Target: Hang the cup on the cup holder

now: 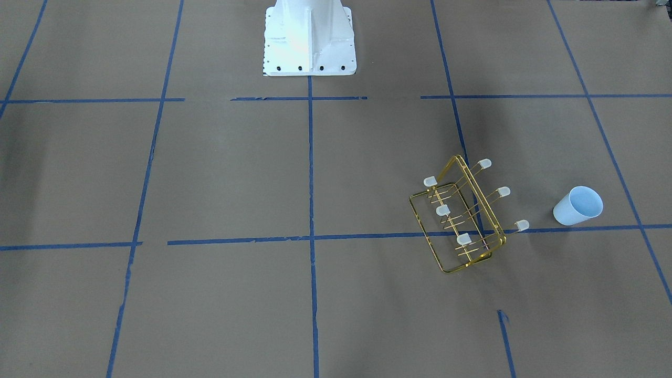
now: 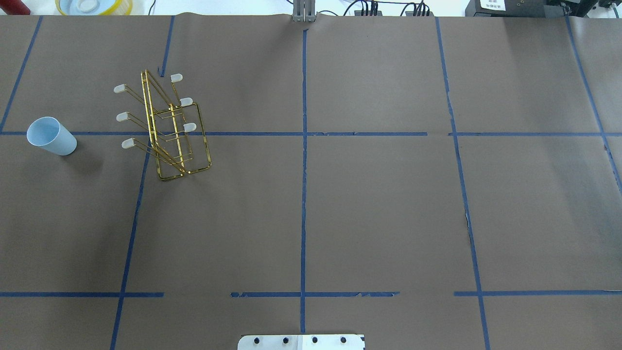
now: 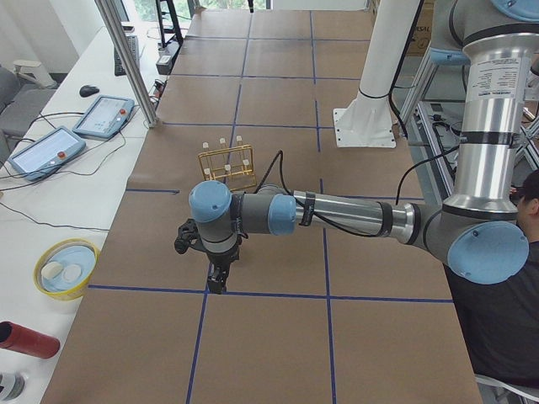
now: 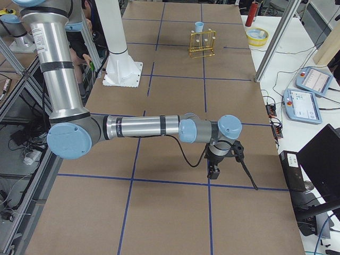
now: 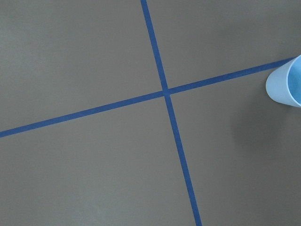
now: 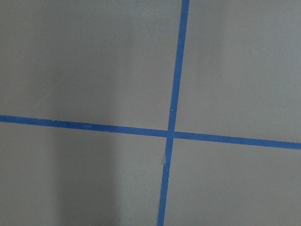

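The pale blue cup point(image 2: 51, 137) stands upright, mouth up, on the brown table at the robot's far left. It also shows in the front view point(image 1: 577, 206), the right side view point(image 4: 199, 26) and at the right edge of the left wrist view point(image 5: 287, 84). The gold wire cup holder point(image 2: 167, 131) stands beside it, prongs bare, and also shows in other views point(image 1: 462, 220) point(image 3: 227, 166) point(image 4: 202, 43). My left gripper point(image 3: 217, 282) hangs over the table near the cup's end. My right gripper point(image 4: 214, 171) hangs over the opposite end. I cannot tell whether either is open or shut.
The white robot base point(image 1: 308, 37) stands at the table's middle edge. A yellow bowl point(image 3: 63, 268) and a red cylinder point(image 3: 25, 339) lie on the white side table with two teach pendants point(image 3: 105, 115). A metal post point(image 3: 126, 59) stands at the table edge. A person point(image 3: 514, 278) sits behind the left arm.
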You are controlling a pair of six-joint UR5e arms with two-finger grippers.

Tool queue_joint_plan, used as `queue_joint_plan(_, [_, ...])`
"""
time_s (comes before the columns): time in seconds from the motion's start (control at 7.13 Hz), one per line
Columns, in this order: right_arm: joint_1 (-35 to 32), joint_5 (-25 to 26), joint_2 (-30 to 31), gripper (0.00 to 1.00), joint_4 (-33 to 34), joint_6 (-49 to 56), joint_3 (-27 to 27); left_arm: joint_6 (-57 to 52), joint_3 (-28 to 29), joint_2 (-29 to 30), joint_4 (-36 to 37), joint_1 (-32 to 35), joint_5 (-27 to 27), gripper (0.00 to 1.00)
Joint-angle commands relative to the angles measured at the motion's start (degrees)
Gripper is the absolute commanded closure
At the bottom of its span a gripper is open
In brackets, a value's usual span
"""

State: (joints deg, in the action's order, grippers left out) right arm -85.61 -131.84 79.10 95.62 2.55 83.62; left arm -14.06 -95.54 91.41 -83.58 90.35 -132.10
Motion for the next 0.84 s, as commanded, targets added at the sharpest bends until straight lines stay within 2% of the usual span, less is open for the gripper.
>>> queue_joint_plan(0.0, [0.09,0.0,0.0,0.0,0.0,0.0,-0.03,-0.09,-0.26,0.0,-0.17,0.0,-0.09,0.0])
queue_joint_plan(0.7, [0.0,0.0,0.0,0.0,0.0,0.0,-0.04,0.88,0.52,-0.79,0.52,0.09,-0.18,0.0])
